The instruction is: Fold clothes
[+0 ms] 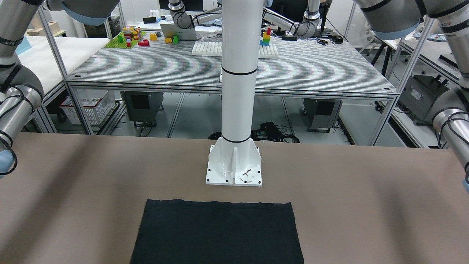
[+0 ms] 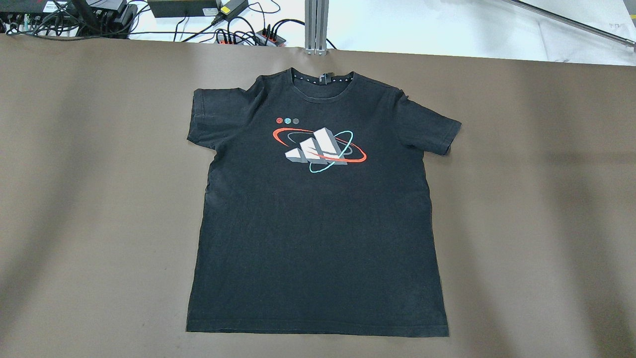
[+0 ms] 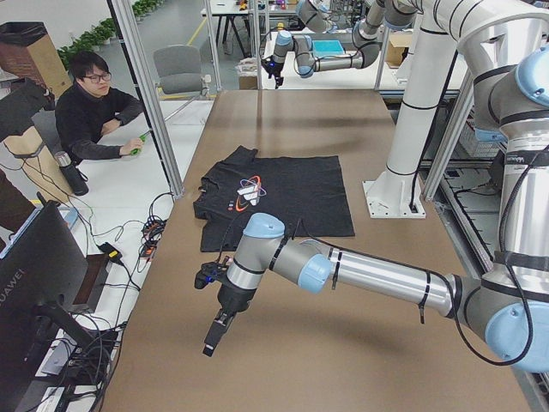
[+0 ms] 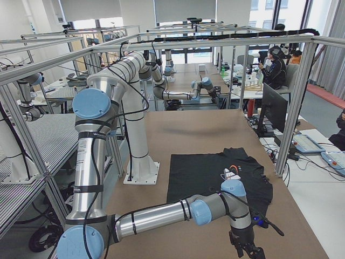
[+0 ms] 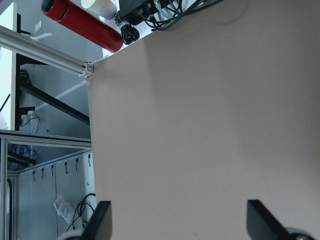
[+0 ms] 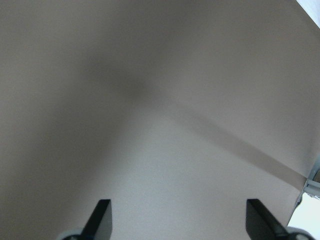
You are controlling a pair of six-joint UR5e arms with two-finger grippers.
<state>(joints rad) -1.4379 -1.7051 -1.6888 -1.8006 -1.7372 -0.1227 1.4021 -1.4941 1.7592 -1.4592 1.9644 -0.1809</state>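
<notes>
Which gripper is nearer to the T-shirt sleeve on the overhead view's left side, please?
Left. The left gripper hovers over bare table beyond that sleeve; the right gripper hovers past the opposite sleeve, with the whole T-shirt between them.

Black T-shirt (image 2: 318,223), brown table (image 2: 536,199)

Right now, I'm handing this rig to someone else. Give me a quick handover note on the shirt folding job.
Left end effector: open, empty, over bare table, clear of the shirt.
Right end effector: open, empty, also over bare table.
T-shirt: lying flat, front up, both sleeves spread, collar on the side away from the robot's base.
Done: no fold made yet.
Left: the whole fold. Starting with the sleeves and sides looks sensible.
</notes>
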